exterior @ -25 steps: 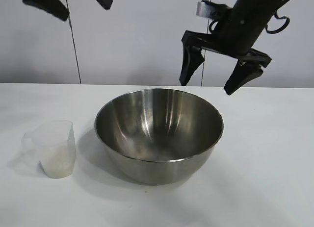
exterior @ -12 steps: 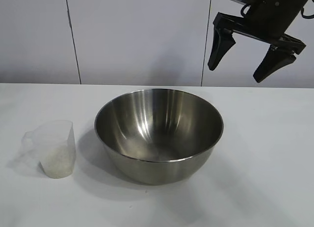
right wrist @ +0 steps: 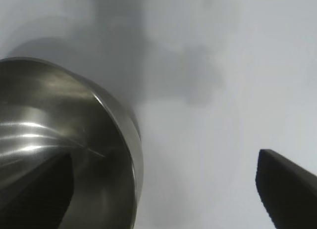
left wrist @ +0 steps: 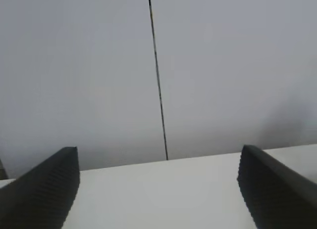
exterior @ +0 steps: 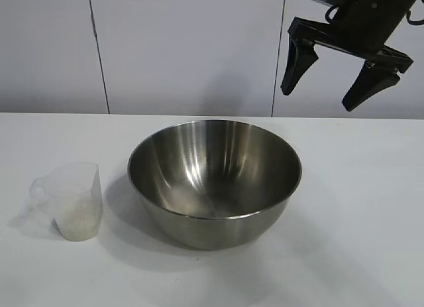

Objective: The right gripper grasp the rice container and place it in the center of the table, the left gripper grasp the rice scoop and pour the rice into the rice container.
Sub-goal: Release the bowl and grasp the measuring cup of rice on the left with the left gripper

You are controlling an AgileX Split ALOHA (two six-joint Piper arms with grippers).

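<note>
The rice container (exterior: 214, 181), a wide shiny steel bowl, stands upright in the middle of the table (exterior: 358, 207); part of it shows in the right wrist view (right wrist: 64, 150). The rice scoop (exterior: 71, 199), a clear plastic cup with a heap of rice (exterior: 78, 222) in its bottom, stands to the bowl's left. My right gripper (exterior: 320, 99) hangs open and empty high above the bowl's far right side. My left gripper is out of the exterior view; its wrist view shows it (left wrist: 158, 189) open and empty over bare table.
A pale panelled wall (exterior: 185, 48) with thin dark seams stands behind the table's far edge. Bare white tabletop lies to the right of the bowl and in front of it.
My right gripper rose up and to the right away from the bowl, then held still. My left gripper left the top of the exterior view. Bowl and scoop did not move.
</note>
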